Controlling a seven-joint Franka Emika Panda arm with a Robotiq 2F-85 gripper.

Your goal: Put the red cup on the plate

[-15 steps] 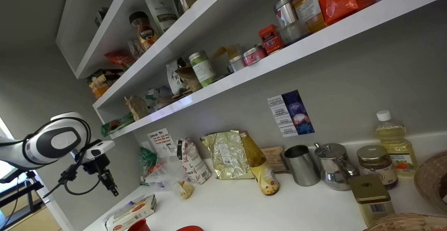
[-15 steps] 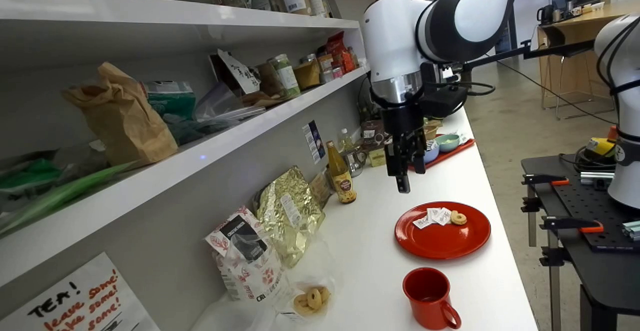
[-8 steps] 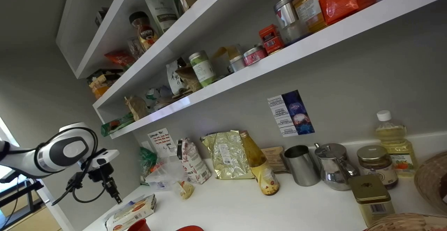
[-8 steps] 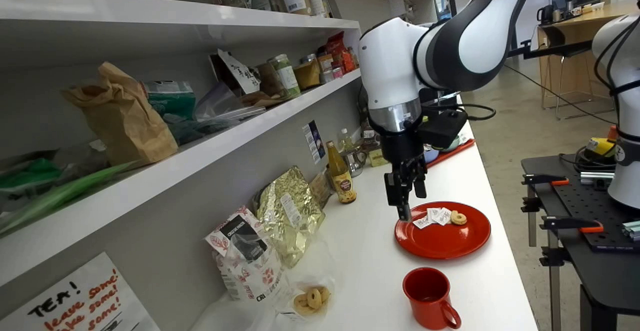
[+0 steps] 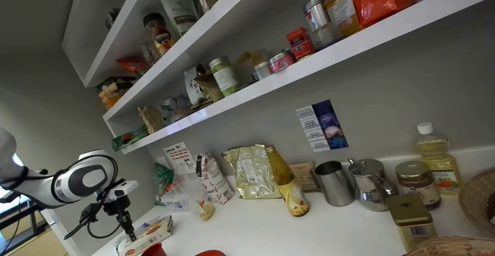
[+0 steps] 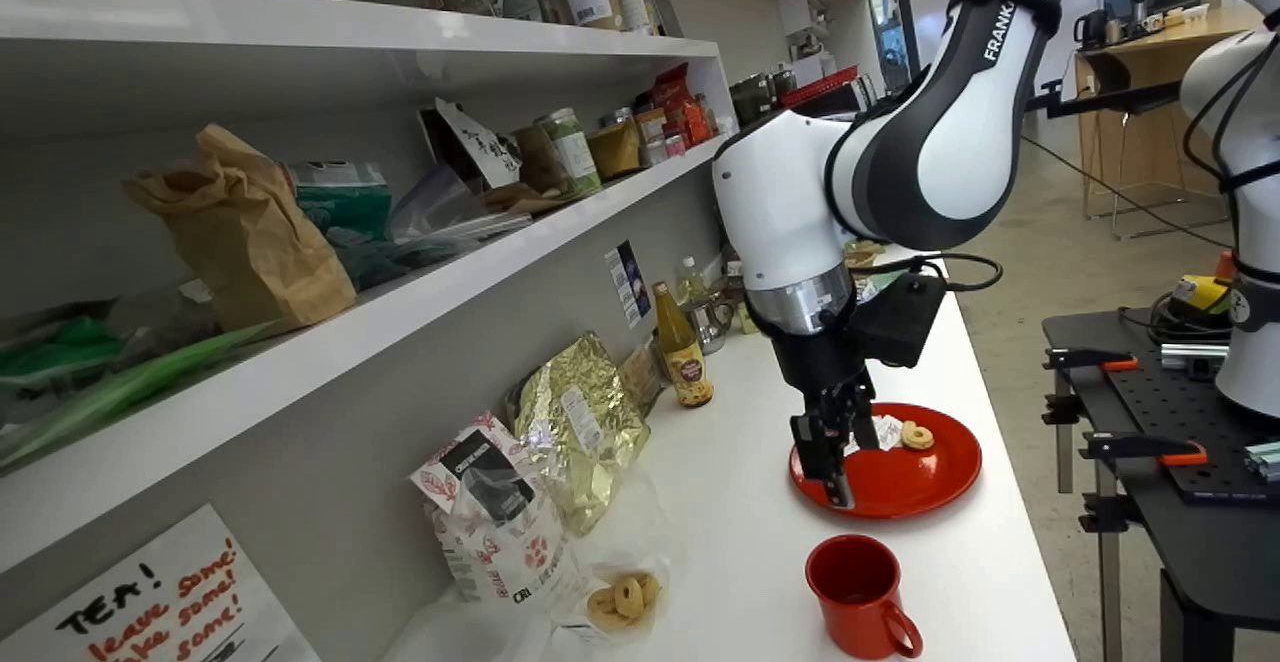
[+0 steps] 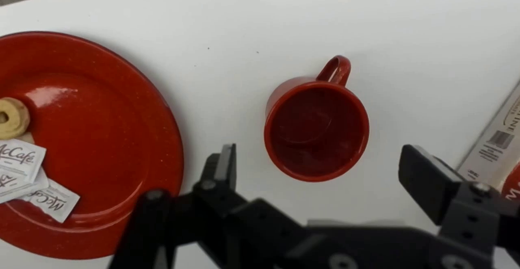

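A: Where is the red cup [image 7: 317,133] standing, seen from the gripper [image 7: 319,161]?

B: In the wrist view it is showing between the two spread fingers [image 7: 424,179], its middle sitting toward 12 o'clock from the line joining their tips. In an exterior view the red cup [image 6: 850,597] is standing at 6 o'clock from the gripper, on the white counter [image 6: 740,482].

A: And is the gripper holding anything?

B: Nothing: the fingers are standing wide apart, at 9 and 3 o'clock in the wrist view, with the red cup touching neither.

A: What is the coming move asking for, then?

B: I am guessing at a reach toward the red cup and downward, one finger passing each side of the rim.

A: Which way is it pointing?

B: It is standing upright, so its long axis is running vertically, and the round body is favouring no direction. Only the handle [image 7: 344,68] is pointing: between 12 and 1 o'clock in the wrist view, while in an exterior view the handle [image 6: 914,634] is pointing to about 4.

A: Is that crossing the grip?

B: Probably not; the closing line is running from 9 to 3 in the wrist view. The red plate [image 7: 101,139] is lying at 9 o'clock there, so the carry is likely going that way.
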